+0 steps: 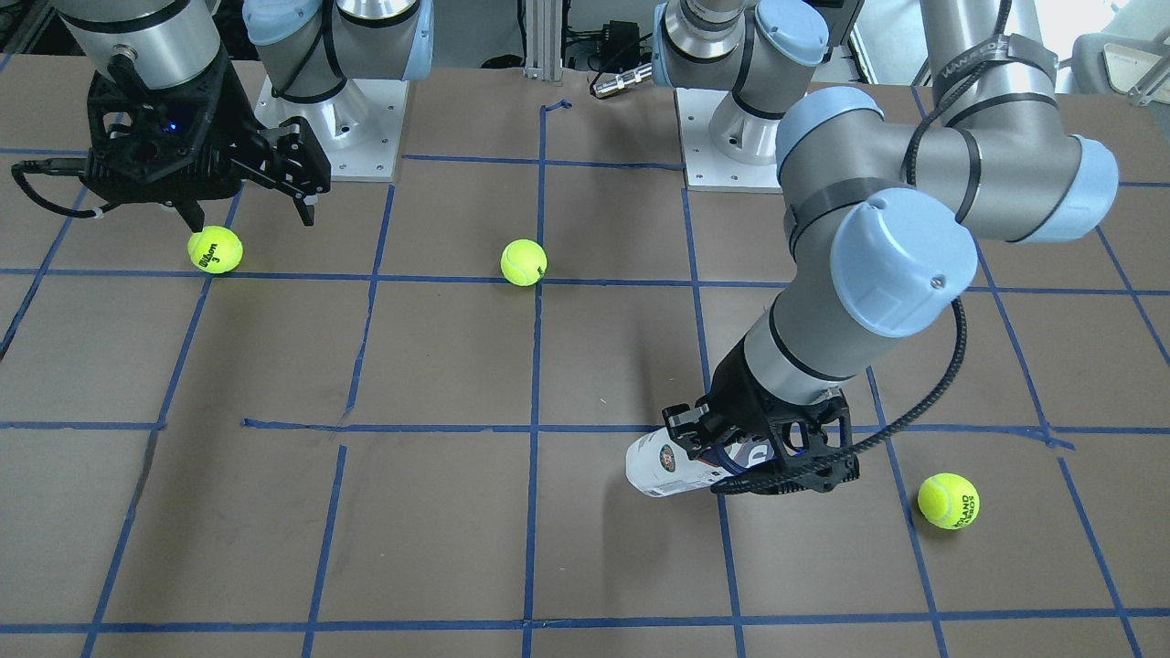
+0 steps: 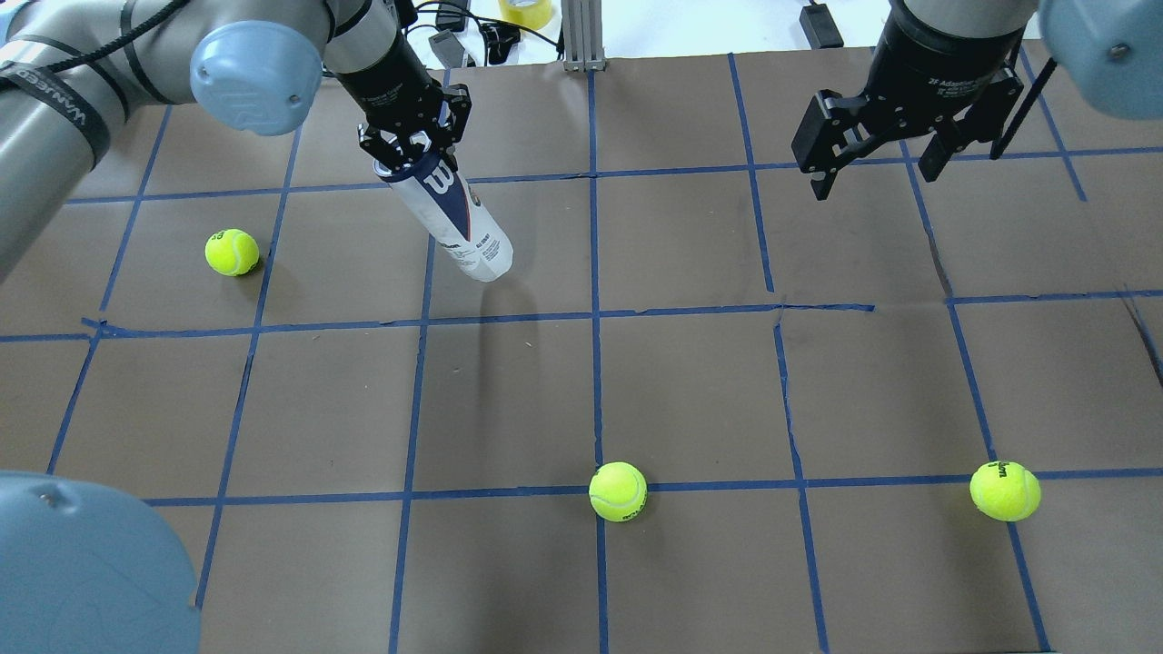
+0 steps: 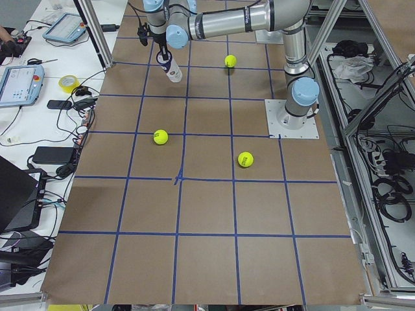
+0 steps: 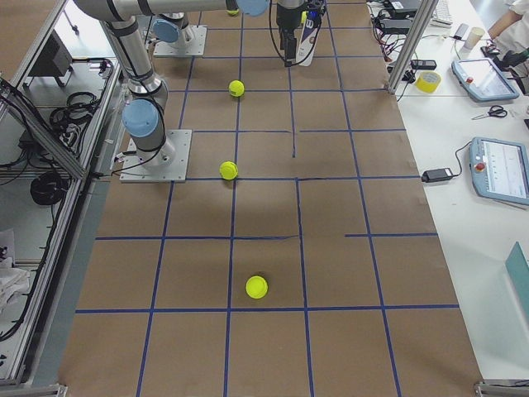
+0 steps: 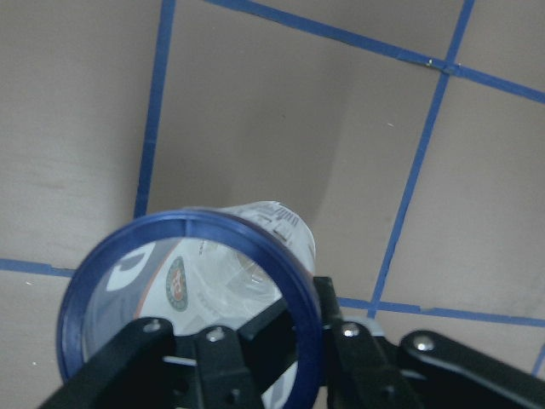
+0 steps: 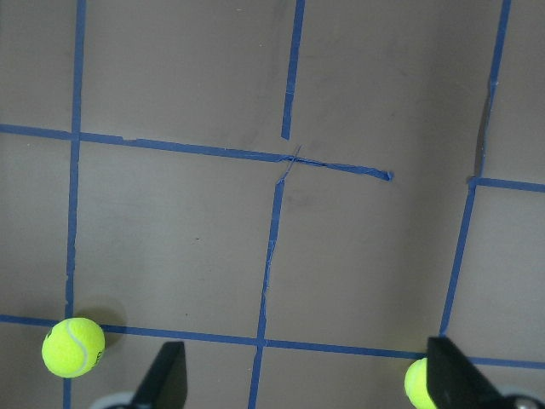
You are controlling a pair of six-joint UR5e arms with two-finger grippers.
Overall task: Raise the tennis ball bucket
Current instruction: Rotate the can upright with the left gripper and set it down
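The tennis ball bucket (image 2: 462,227) is a slim white can with a navy "W" end and a dark blue rim. It hangs tilted above the table, casting a shadow below it. My left gripper (image 2: 413,150) is shut on its rim end. The front view shows the can (image 1: 656,468) sticking out from the left gripper (image 1: 731,454). The left wrist view looks into the can's open blue rim (image 5: 183,281), with the fingers (image 5: 217,358) clamped on the wall. My right gripper (image 2: 877,173) is open and empty, hovering above the table; it also shows in the front view (image 1: 251,215).
Three yellow-green tennis balls lie on the brown taped table: one (image 2: 232,252) left of the can, one (image 2: 618,491) near the middle front, one (image 2: 1005,490) at the front right. The right wrist view shows two balls (image 6: 74,347) (image 6: 417,383) below the open fingers.
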